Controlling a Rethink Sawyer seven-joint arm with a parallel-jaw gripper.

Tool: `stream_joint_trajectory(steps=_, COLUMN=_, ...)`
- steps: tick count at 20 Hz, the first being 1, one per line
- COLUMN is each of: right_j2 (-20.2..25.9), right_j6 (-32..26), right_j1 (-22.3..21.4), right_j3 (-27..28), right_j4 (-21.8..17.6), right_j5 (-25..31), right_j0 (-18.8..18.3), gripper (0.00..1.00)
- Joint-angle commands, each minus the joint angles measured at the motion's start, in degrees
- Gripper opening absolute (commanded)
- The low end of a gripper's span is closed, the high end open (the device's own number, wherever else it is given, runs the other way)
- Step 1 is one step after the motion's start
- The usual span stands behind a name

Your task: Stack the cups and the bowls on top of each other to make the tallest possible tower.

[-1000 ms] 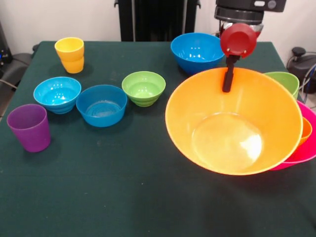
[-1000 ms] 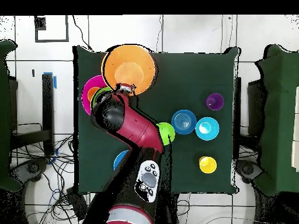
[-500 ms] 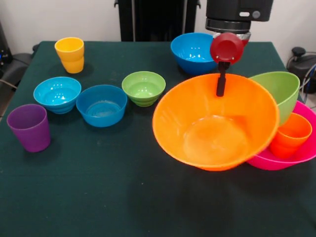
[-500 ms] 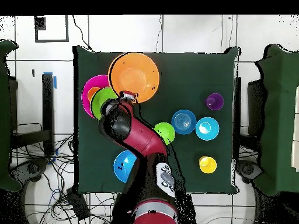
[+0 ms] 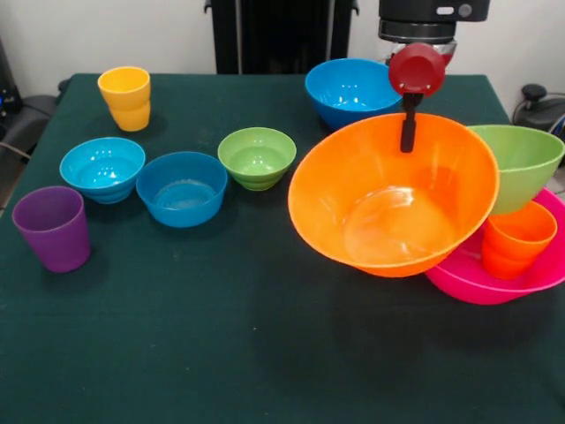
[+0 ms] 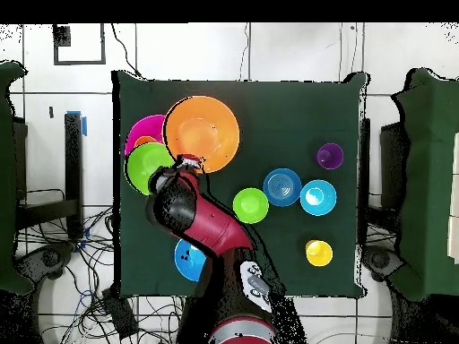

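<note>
My gripper (image 5: 408, 140) is shut on the far rim of the large orange bowl (image 5: 388, 208) and holds it off the table, tilted towards the front camera. Right of it lies the large pink bowl (image 5: 477, 284) with the orange cup (image 5: 516, 237) in it. The medium green bowl (image 5: 523, 163) rests tilted on that cup. In the overhead view the orange bowl (image 6: 202, 133) lies beside the pink bowl (image 6: 139, 133) and the green bowl (image 6: 148, 166), with the gripper (image 6: 190, 164) at its rim.
A medium blue bowl (image 5: 351, 88) stands behind the orange bowl. To the left stand a small green bowl (image 5: 257, 156), a small blue bowl (image 5: 182, 187), a cyan bowl (image 5: 102, 168), a purple cup (image 5: 52, 227) and a yellow cup (image 5: 124, 97).
The orange bowl has come off the pile towards the table's middle in my grip, uncovering the green bowl and the orange cup. The green bowl now sits higher and tilted.
</note>
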State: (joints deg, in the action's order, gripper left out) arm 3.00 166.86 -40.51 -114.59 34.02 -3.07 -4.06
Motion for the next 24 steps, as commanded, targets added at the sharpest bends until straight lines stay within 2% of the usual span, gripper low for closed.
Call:
stream_joint_trajectory(steps=1, right_j2=7.8, right_j6=10.5, right_j1=-3.0, right_j3=-3.5, right_j4=-1.1, right_j5=-1.5, right_j0=0.5, gripper=0.00)
stream_joint_trajectory(steps=5, right_j2=8.2, right_j6=11.6, right_j1=-1.9, right_j3=-2.7, right_j4=-0.2, right_j5=-3.4, right_j0=1.4, gripper=0.00)
stream_joint_trajectory(steps=9, right_j2=6.0, right_j6=11.2, right_j1=-1.5, right_j3=-1.5, right_j4=1.6, right_j5=-3.2, right_j0=3.6, gripper=0.00)
stream_joint_trajectory(steps=15, right_j2=5.8, right_j6=11.0, right_j1=-2.2, right_j3=-1.4, right_j4=1.6, right_j5=-2.5, right_j0=3.3, gripper=0.00)
stream_joint_trajectory(steps=18, right_j2=2.7, right_j6=10.0, right_j1=-2.2, right_j3=-0.8, right_j4=2.7, right_j5=-1.8, right_j0=5.3, gripper=0.00)
stream_joint_trajectory(steps=24, right_j2=3.7, right_j6=9.7, right_j1=-4.0, right_j3=-2.3, right_j4=1.1, right_j5=-1.2, right_j0=3.2, gripper=0.00)
